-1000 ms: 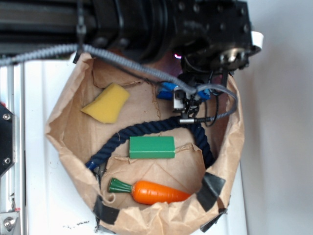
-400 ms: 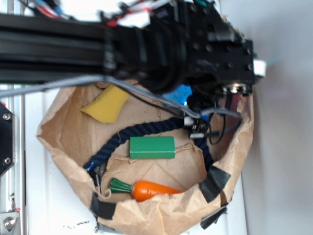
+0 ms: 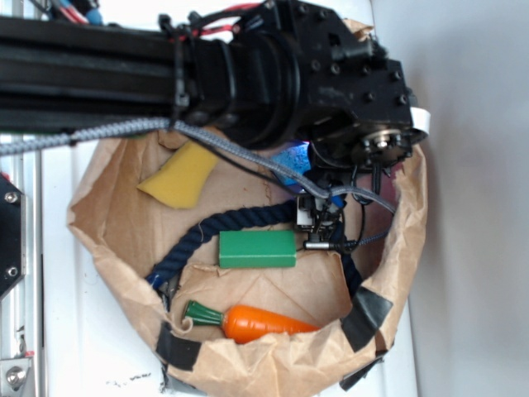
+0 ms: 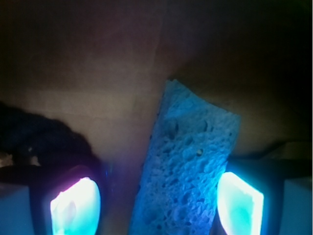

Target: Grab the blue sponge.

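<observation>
From the exterior view, the blue sponge (image 3: 294, 154) is only a blue sliver under the arm inside the paper bag (image 3: 116, 223), above the navy rope (image 3: 240, 222). At the wrist, the gripper (image 4: 157, 205) is spread open, its pads (image 4: 76, 205) straddling the sponge (image 4: 188, 166), the right pad looking close to touching. It looks porous, light and squashy, so pinch across its narrow width.

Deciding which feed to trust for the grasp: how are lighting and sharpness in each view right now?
Wrist view: dark, but the blue sponge shows clearly between the glowing fingertips; the surroundings sink into shadow. Exterior view: bright and fairly sharp, but the arm hides nearly all of the sponge, leaving a blue glimpse.
</observation>
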{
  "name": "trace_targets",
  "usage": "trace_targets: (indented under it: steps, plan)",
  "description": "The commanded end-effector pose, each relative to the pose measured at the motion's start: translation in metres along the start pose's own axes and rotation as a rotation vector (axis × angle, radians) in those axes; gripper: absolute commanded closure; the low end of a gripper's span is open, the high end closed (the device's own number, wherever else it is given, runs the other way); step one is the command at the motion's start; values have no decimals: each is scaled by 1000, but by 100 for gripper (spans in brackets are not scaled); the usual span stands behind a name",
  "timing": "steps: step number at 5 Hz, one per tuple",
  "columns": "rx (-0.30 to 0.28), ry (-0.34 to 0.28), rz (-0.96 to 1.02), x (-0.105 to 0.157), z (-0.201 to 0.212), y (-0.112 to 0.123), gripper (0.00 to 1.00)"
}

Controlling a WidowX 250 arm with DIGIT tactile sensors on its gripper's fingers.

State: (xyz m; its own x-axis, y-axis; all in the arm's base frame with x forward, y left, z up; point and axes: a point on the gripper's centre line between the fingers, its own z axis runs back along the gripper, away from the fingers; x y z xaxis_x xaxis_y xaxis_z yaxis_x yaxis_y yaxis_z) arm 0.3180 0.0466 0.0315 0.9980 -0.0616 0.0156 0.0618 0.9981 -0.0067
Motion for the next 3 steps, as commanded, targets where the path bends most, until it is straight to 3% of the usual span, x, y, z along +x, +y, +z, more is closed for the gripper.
trace_targets:
  steps: [1, 3]
  plan:
    - [-22, -32, -15, 5, 30, 4, 0]
    - [-13, -26, 34, 15, 14, -3, 0]
